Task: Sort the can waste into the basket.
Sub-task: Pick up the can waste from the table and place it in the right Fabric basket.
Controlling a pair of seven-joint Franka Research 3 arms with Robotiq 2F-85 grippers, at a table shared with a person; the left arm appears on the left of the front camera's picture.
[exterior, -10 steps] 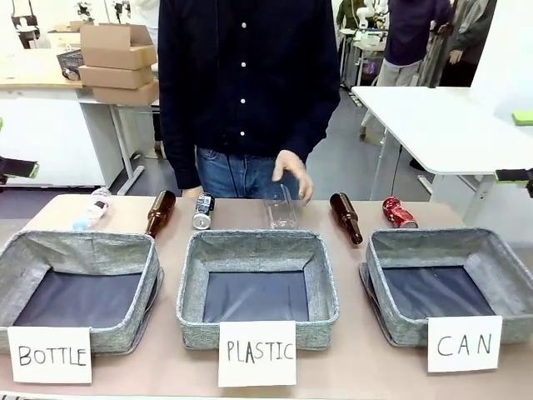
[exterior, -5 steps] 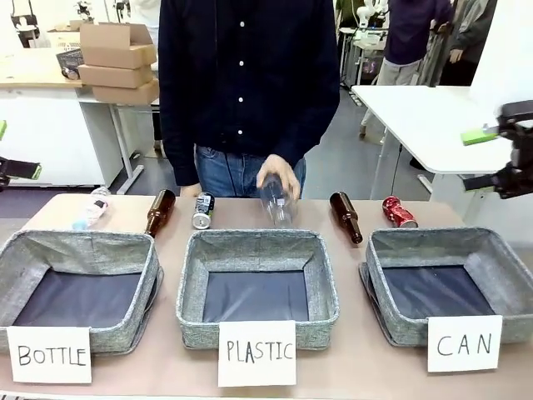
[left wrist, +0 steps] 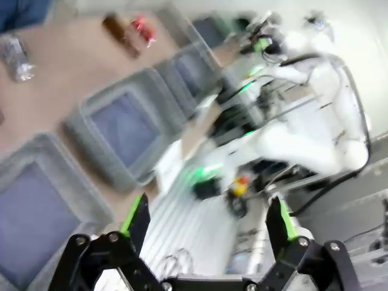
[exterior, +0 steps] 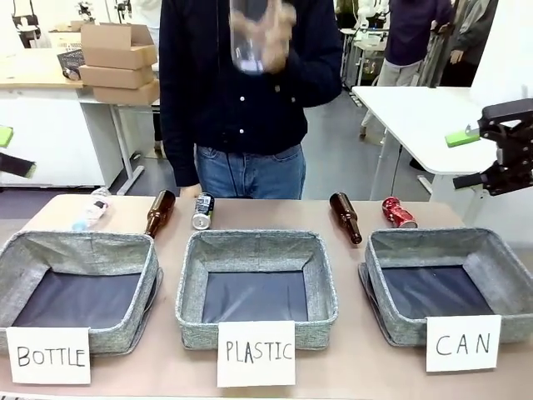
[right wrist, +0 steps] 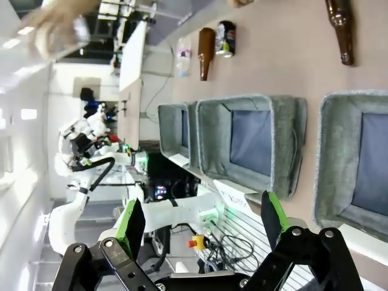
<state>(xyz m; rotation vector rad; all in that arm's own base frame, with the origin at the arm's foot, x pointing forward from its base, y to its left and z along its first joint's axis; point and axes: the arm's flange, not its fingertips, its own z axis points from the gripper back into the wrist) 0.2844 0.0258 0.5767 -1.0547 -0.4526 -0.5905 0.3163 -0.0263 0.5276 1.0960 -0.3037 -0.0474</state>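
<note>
Red can [exterior: 399,212] lies on the surface [exterior: 366,367] just behind the far-left corner of the CAN basket [exterior: 433,237]; the black-and-silver can [exterior: 203,211] sits behind the PLASTIC basket [exterior: 258,242]. Left gripper [left wrist: 208,209] and right gripper [right wrist: 200,212] hang raised at the sides, fingers spread wide, holding nothing.

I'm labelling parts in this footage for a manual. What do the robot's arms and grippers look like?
The left gripper and right gripper are black, angular linkages with visible bolts, each with two fingers faced in bright green pads. The right arm is glossy white, built of rounded segments, with a thin dark cable running alongside it.
</note>
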